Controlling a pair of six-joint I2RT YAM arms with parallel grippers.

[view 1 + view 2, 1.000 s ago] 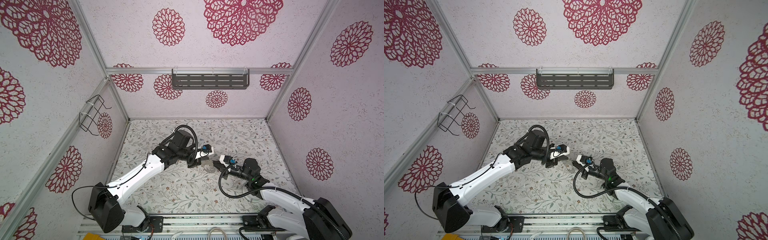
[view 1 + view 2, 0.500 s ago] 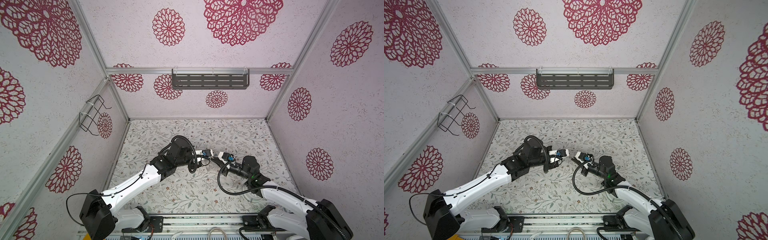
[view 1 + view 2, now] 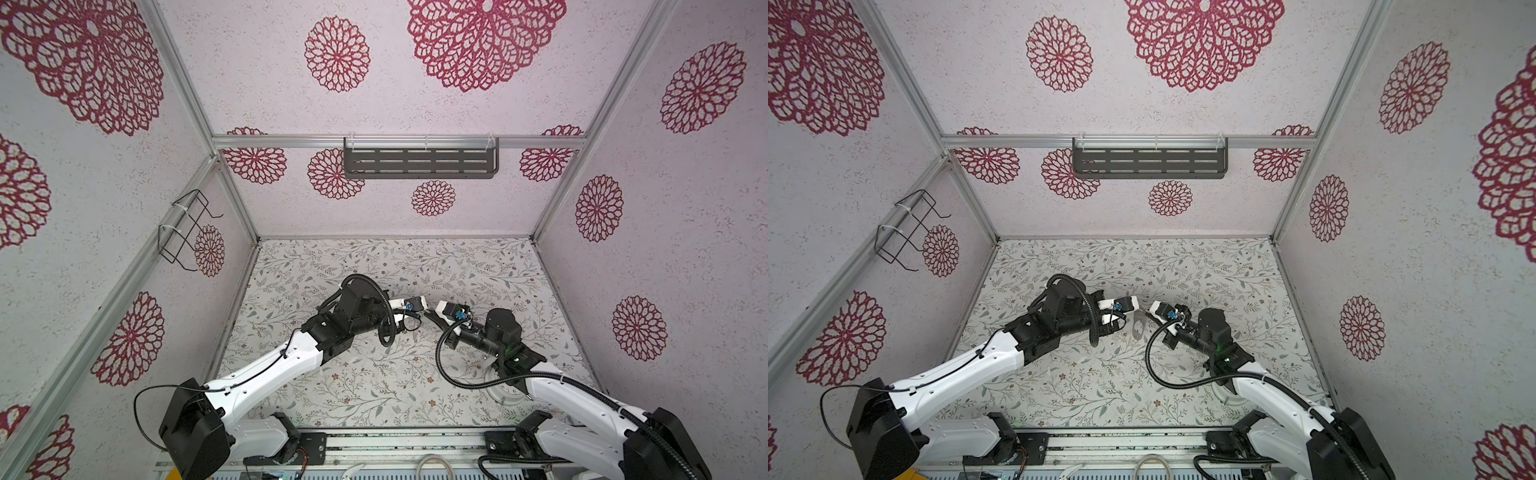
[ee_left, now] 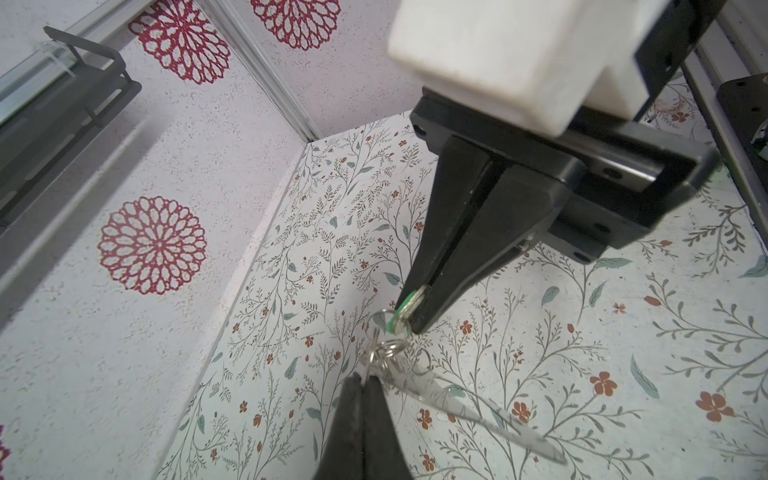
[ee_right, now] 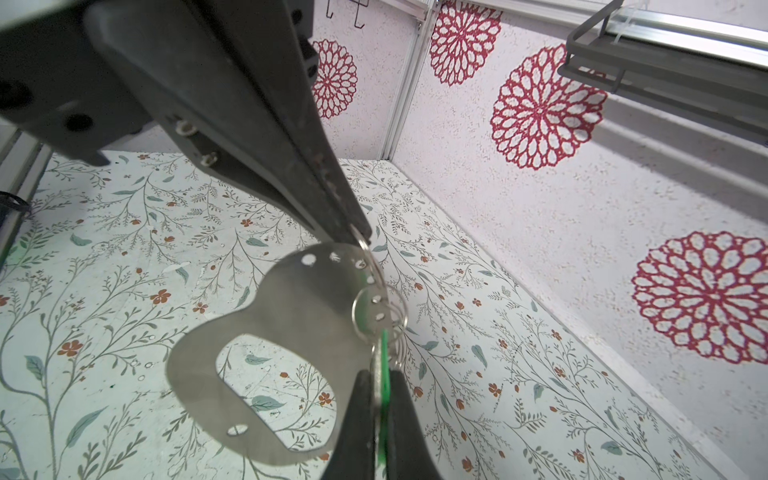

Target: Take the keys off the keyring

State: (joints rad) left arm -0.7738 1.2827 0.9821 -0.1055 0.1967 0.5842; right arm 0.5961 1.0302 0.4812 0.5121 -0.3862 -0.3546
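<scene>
**Tools draw level with the keyring hung between them**

A second ago the two arms were bunched well above the surface (image 3: 374, 386). Now they have turned and squared up tip to tip, the left reaching in from nine o'clock and the right from three. That suggests the pulling-apart step is in hand, though no key is free yet.

The top views give only that layout, plus a white clock (image 3: 505, 397) at five o'clock under the right arm. The wrist views supply the grips.

- **Right wrist view:** the left tool (image 5: 359, 237) is pinched narrow at the rim of the keyring (image 5: 299, 299), a flat plate hanging clear of the surface.
- **Left wrist view:** the right tool (image 4: 409, 318) is clamped on the green-tagged key (image 4: 404, 312), which joins the plate through small wire rings (image 4: 384, 347) — the plate is seen only edge-on there.
</scene>
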